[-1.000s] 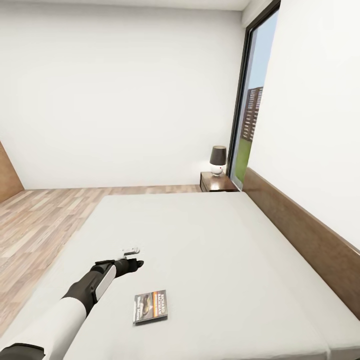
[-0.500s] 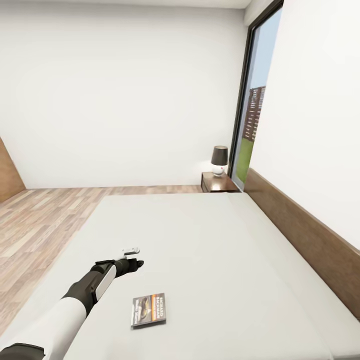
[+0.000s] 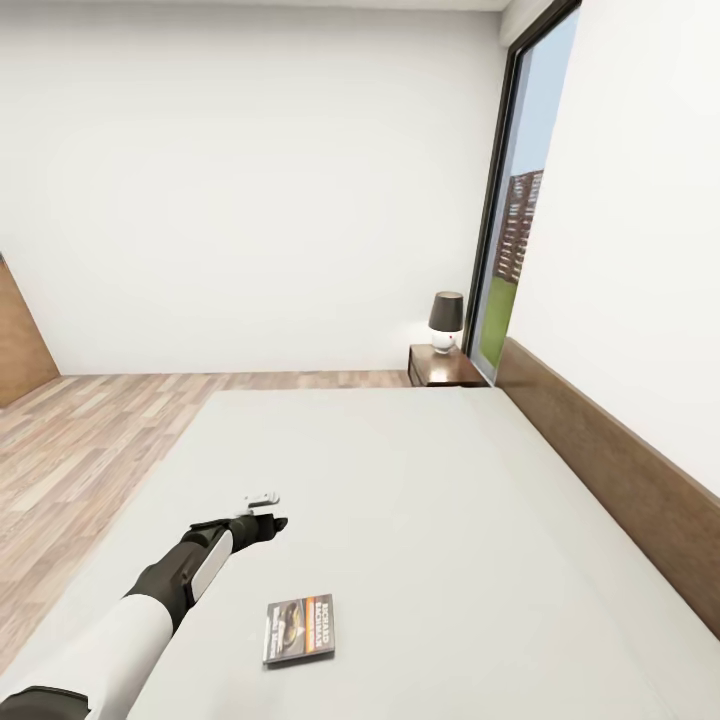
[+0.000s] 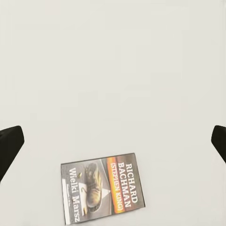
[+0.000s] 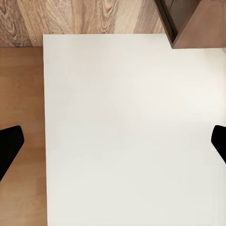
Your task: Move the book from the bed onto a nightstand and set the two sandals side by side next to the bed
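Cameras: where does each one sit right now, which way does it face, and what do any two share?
Head view: on the head, looking forward and down over the bed toward the nightstand; left arm and left gripper show.
Left wrist view: above the mattress, looking down on the book; dark fingers at both edges.
Right wrist view: facing a white surface and wood floor; fingers at the edges.
Shared: head and left wrist views both show the book.
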